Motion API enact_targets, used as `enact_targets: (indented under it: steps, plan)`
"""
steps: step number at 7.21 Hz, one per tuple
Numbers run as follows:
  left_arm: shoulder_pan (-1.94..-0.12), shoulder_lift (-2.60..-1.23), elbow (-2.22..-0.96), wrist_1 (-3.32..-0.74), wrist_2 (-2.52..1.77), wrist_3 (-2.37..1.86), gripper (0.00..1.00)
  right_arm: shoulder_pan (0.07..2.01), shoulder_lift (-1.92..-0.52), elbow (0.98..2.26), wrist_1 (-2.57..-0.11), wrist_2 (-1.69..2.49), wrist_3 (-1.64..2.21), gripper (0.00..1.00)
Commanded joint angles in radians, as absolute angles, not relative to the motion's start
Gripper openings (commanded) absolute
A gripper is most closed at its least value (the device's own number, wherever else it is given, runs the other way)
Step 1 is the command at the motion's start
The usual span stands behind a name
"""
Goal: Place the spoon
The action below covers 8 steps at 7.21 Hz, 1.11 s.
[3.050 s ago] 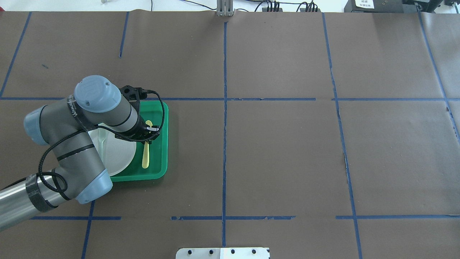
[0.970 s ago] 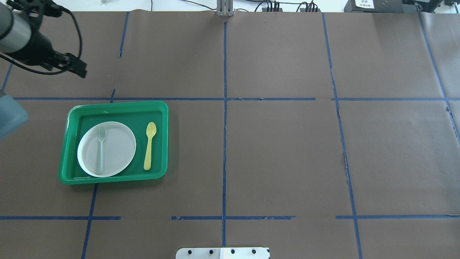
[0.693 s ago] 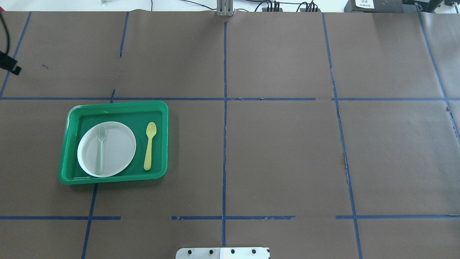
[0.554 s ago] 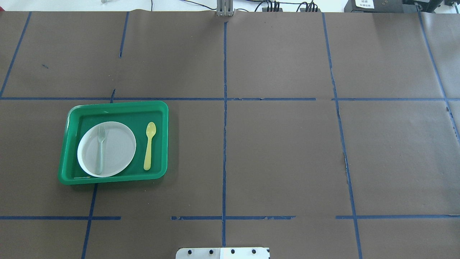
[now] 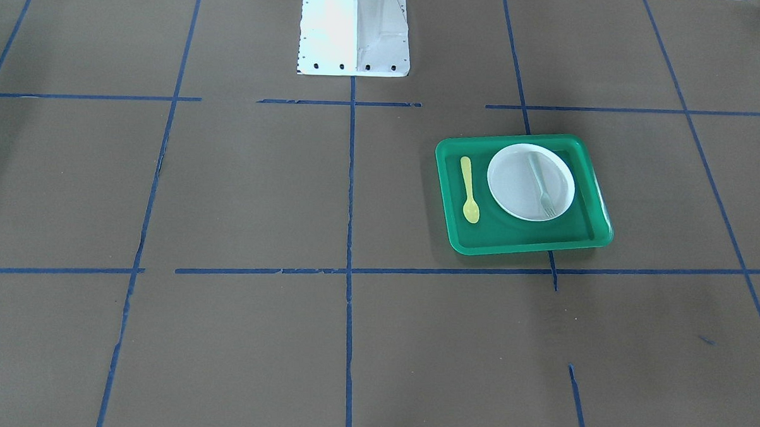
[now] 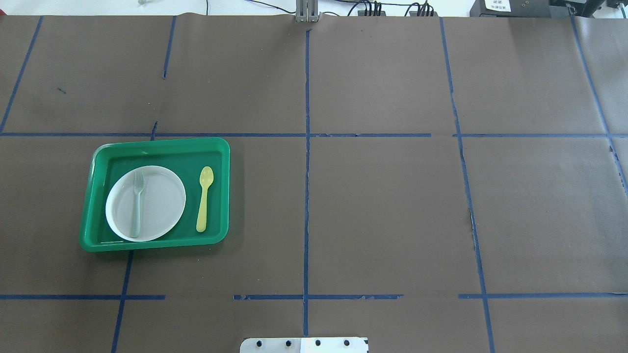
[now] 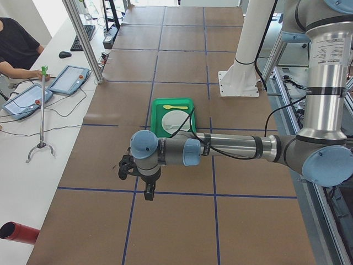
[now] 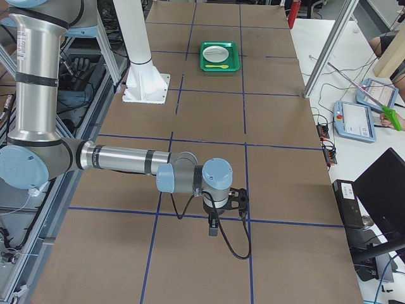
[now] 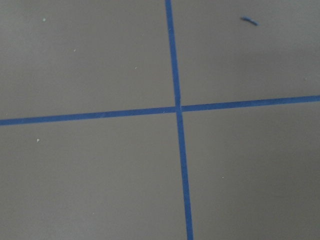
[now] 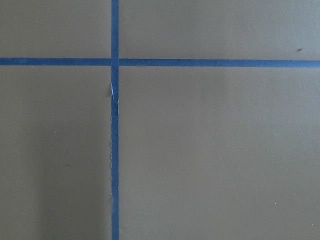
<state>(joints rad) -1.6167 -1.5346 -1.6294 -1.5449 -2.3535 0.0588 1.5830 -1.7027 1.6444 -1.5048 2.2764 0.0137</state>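
The yellow spoon lies flat on the floor of the green tray, just right of the white plate, with its bowl pointing to the far side. It also shows in the front view. Nothing touches it. My left gripper shows only in the exterior left view, hanging over bare table well away from the tray; I cannot tell if it is open or shut. My right gripper shows only in the exterior right view, far from the tray; I cannot tell its state either.
A pale grey-green fork lies on the plate. The brown table cover carries blue tape grid lines. The white robot base stands at the table's near edge. Operators' tablets lie on the side desk.
My left arm was over the tray with its gripper at the spoon. It has pulled away to the far left and out of the overhead view. The spoon stays in the tray.
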Motion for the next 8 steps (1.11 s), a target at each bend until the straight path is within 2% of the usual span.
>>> enact_targets:
  steps: [1, 8]
  plan:
    - [-1.631, -1.503, -1.628, -1.574, -2.353, 0.081, 1.00, 1.583, -1.703, 1.644, -1.505, 2.276, 0.012, 1.00]
    - [-1.629, -1.502, -1.620, -1.574, -2.370, 0.129, 1.00, 1.583, -1.703, 1.644, -1.505, 2.276, 0.014, 1.00]
